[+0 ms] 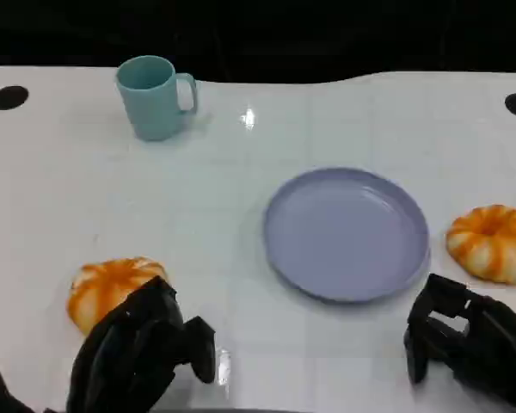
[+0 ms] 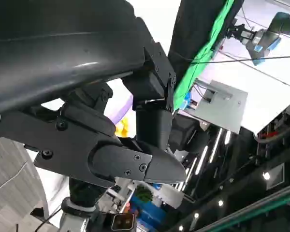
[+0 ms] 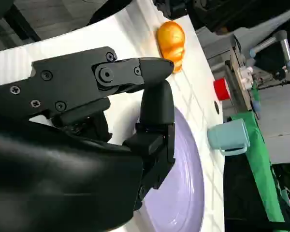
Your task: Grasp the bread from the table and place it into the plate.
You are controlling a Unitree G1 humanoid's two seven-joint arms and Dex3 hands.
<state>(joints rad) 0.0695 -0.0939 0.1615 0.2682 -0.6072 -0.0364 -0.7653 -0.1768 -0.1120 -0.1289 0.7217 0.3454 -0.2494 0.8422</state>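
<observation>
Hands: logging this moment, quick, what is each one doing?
Left hand: nearly closed, holding nothing, just next to a bread.
Right hand: nearly closed, holding nothing.

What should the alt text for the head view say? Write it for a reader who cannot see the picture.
An empty lavender plate sits mid-table between two orange-striped bread rolls: the left roll just beyond the robot's left hand, the right roll beyond its right hand. Neither hand holds anything. A teal mug stands at the far left of the white table.
</observation>
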